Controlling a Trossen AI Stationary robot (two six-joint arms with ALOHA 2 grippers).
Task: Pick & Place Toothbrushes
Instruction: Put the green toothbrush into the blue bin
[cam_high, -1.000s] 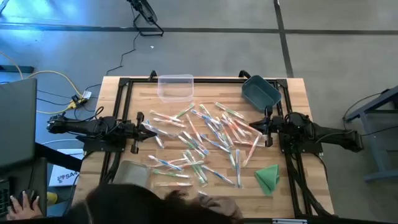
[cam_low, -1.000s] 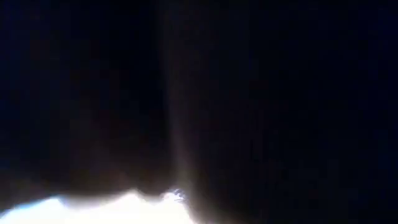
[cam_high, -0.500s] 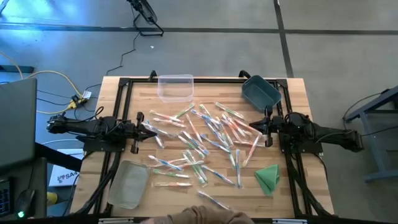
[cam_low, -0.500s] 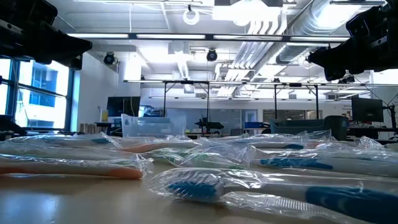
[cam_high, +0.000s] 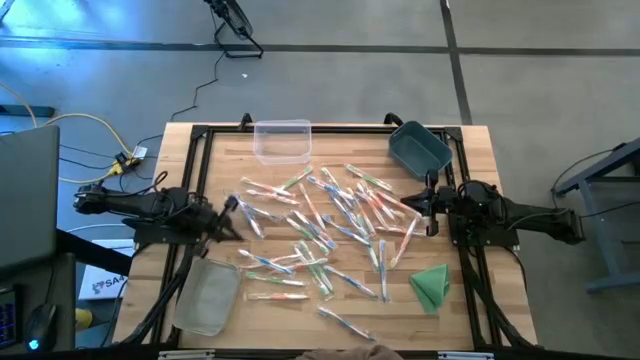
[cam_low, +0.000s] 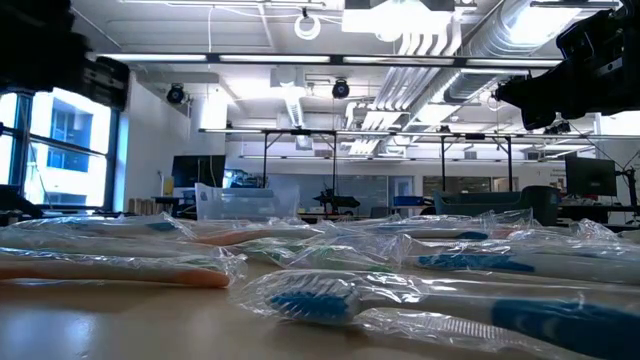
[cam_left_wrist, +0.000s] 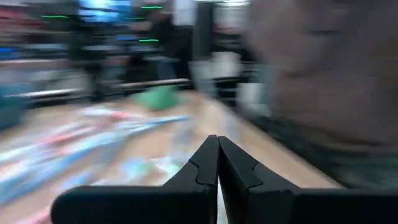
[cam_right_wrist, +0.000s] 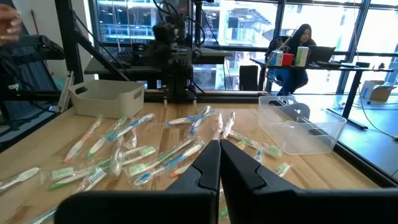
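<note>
Toothbrushes (cam_high: 330, 225) lie scattered across the middle of the wooden table (cam_high: 470, 300), dozens of them, each in a clear wrapper, many crossing or lying on one another; none is in a bin yet. Clear bin (cam_high: 282, 139) sits at the far edge, teal bin (cam_high: 420, 148) at the far right corner, a frosted bin (cam_high: 208, 297) near the front left, folded green cloth (cam_high: 431, 284) front right. Left gripper (cam_high: 236, 205) sits at the left edge of the pile, fingers pressed together, holding nothing; its wrist view is smeared, so the arm looks to be in motion. Right gripper (cam_high: 408, 203) waits at the right edge of the pile, also closed and empty.

Risks from here, as judgement: both sets of fingers are shut, so a descent without opening would just shove brushes about. Wrappers look slick and crinkly, so a pinch may catch film only and the brush slides out on the lift. Overlapping brushes mean one grasp could drag up two, or flick a neighbour off the table; one brush (cam_high: 345, 322) already lies close to the front edge. Thin flat sticks on wood leave little to get under, so fingertips may scrape the table. A fast swing could also knock the frosted bin, which sits just beside the left arm
</note>
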